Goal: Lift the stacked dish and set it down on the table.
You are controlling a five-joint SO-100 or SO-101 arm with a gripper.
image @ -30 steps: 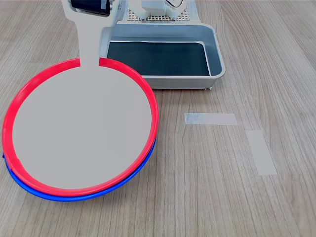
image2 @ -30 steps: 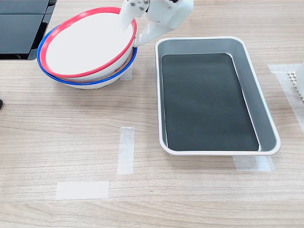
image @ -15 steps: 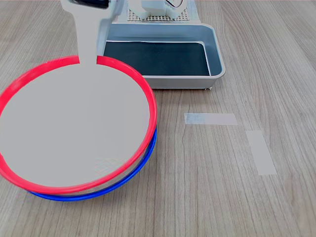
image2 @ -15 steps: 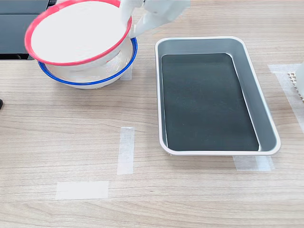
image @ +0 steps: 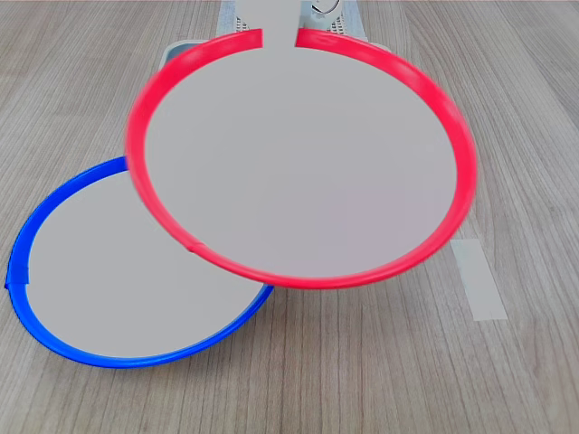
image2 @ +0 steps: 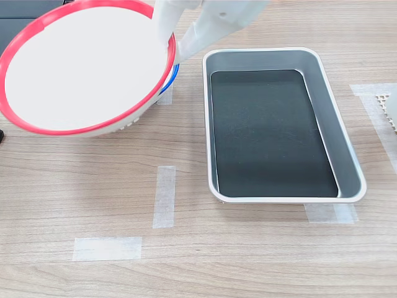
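Observation:
The stacked dish, a red-rimmed plate with a flat pale centre, hangs in the air, clear of the blue-rimmed plate. It fills the middle of the first exterior view. In the second exterior view the dish floats at the upper left, tilted, and hides nearly all of the blue plate. My white gripper is shut on the dish's rim at its right side. From the first exterior view's top edge, one finger of the gripper reaches down over the rim. The wood-grain table lies below.
A grey tray with a dark bottom stands right of the plates in the second exterior view. Pale tape strips lie on the table; one strip shows in the first exterior view. A dark object sits at the upper left.
The red-rimmed dish has risen off the blue plate and swung toward the first exterior view's right, now covering the tray there. The blue plate has stayed in place.

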